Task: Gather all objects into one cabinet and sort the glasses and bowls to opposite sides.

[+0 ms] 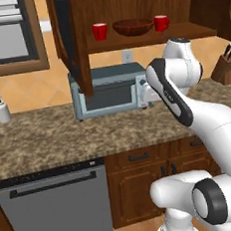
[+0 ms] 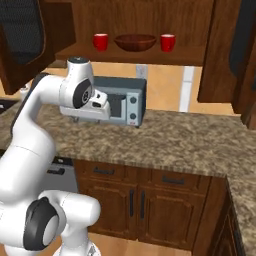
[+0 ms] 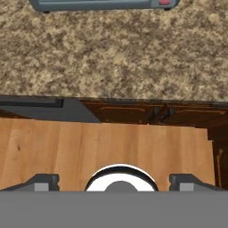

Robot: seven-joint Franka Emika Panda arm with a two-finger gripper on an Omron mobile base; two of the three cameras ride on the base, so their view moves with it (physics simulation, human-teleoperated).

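Mugs (image 1: pixel 99 31) (image 1: pixel 161 22) flanking bowl (image 1: pixel 133 27) on cabinet shelf (image 1: pixel 150 38). Pincer (image 3: pixel 114 181) spread apart, empty, above table (image 3: pixel 111 49) edge.

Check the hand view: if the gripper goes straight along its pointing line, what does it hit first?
Probably the wooden floor in front of the lower cabinets. The gripper points down past the counter edge, and nothing shows between its tips and the floor, though depth there is hard to judge.

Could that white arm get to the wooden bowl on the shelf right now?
Probably yes: the cabinet door hangs open and the bowl sits uncovered between two red mugs, which crowd its sides.
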